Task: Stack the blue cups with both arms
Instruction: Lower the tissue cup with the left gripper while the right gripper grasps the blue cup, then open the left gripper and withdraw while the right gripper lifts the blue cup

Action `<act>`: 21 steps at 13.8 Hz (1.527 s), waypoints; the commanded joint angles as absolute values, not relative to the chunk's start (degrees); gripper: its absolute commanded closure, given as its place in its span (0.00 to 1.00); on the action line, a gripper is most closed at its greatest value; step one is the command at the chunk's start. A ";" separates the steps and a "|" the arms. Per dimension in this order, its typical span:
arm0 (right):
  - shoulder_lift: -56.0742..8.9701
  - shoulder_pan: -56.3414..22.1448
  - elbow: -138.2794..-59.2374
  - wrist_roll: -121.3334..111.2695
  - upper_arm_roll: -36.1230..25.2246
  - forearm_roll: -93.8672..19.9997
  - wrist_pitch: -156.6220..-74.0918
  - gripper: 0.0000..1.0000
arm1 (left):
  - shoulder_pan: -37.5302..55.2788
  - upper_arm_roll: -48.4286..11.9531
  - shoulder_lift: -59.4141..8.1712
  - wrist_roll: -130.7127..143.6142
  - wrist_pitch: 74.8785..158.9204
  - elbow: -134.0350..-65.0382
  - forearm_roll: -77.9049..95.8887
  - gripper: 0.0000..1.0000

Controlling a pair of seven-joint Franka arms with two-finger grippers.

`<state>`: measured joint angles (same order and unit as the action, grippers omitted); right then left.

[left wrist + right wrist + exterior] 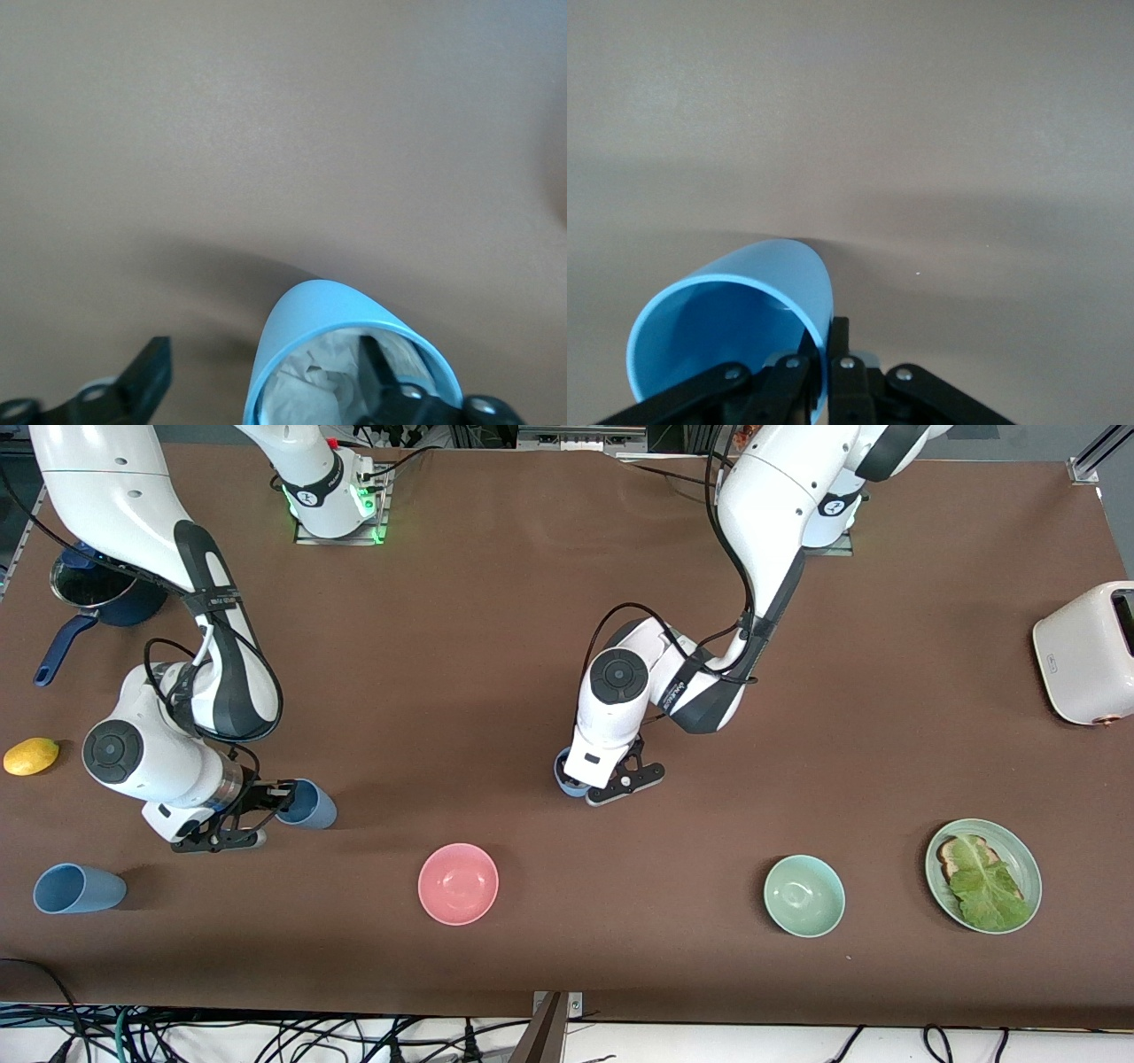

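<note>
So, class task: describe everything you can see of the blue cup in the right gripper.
The cup is a small, handleless, matte blue tumbler, slightly tapered, plastic by its look. It stands upright, mouth open and empty inside. The right gripper is shut on its rim, one finger inside the wall and one outside, as the right wrist view shows. It is toward the right arm's end of the table, farther from the front camera than the pink bowl. It touches the table.
</note>
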<state>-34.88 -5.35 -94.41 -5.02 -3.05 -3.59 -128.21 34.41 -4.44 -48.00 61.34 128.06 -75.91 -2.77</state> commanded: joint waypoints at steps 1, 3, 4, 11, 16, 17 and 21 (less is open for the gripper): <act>-33.84 -5.19 -94.75 -5.36 -2.72 -4.48 -128.41 1.00 | 34.98 -3.96 -47.99 59.85 127.71 -74.79 -4.39 0.00; -33.40 -5.71 -93.79 -5.45 -2.72 -4.39 -127.71 1.00 | 34.98 -3.96 -47.55 58.55 127.44 -74.79 -4.39 0.00; -33.31 -6.06 -92.82 -5.36 -2.72 -4.48 -126.23 1.00 | 34.89 -4.04 -46.77 56.10 127.27 -74.97 -4.31 0.00; -33.22 -7.21 -87.01 -3.08 -2.81 -3.78 -118.48 1.00 | 31.21 -4.13 -35.88 37.12 115.78 -77.17 -3.43 0.00; -32.61 -10.88 -80.09 3.74 -2.90 -3.25 -106.56 1.00 | 22.70 -4.13 -26.21 21.57 102.77 -76.47 -3.34 0.00; -32.61 -12.03 -78.07 6.22 -2.90 -3.16 -103.65 1.00 | 20.33 -4.13 -24.71 16.83 101.00 -76.38 -2.82 0.00; -32.52 -16.95 -72.78 14.57 -2.90 -3.25 -96.42 1.00 | 12.94 -3.87 -19.96 3.53 96.25 -76.55 -2.20 0.00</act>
